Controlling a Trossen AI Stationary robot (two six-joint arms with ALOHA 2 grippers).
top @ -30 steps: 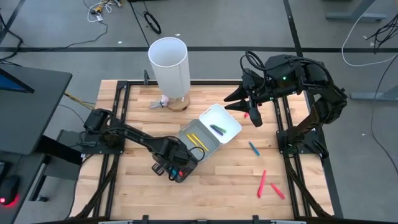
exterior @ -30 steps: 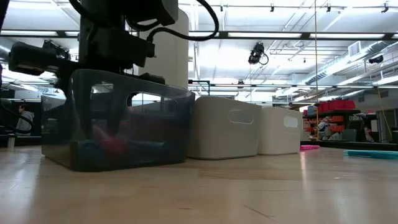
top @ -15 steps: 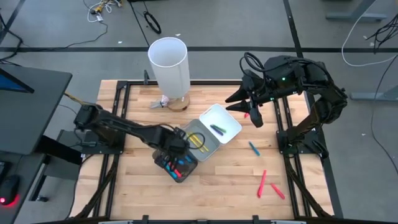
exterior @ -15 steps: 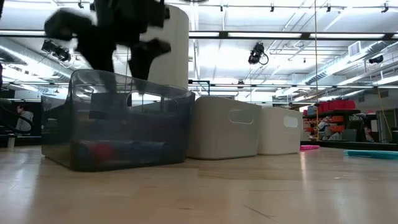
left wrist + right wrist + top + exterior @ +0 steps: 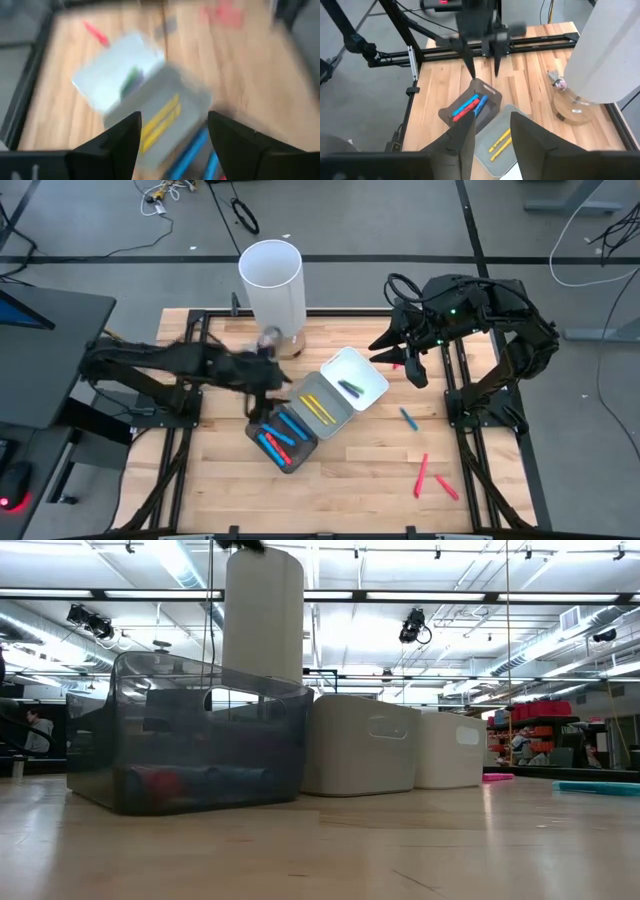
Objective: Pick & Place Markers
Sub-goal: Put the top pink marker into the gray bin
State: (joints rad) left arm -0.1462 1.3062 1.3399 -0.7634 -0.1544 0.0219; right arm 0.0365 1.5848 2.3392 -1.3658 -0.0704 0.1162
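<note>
High view is showing you the left gripper (image 5: 268,380) rising above the dark tray (image 5: 283,438), jaws spread and holding nothing. Red and blue markers (image 5: 279,436) are lying inside that tray. Your right gripper (image 5: 398,352) is hovering by the white tray (image 5: 372,376), jaws partly apart, empty.

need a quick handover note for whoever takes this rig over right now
Left gripper: open, empty, above the dark tray.
Right gripper: empty, raised over the table's right rear.
Done: red and blue markers in the dark tray, yellow markers in the grey tray, one green and one purple in the white tray.
Left: one blue marker and three pink markers loose on the table's right side.
</note>
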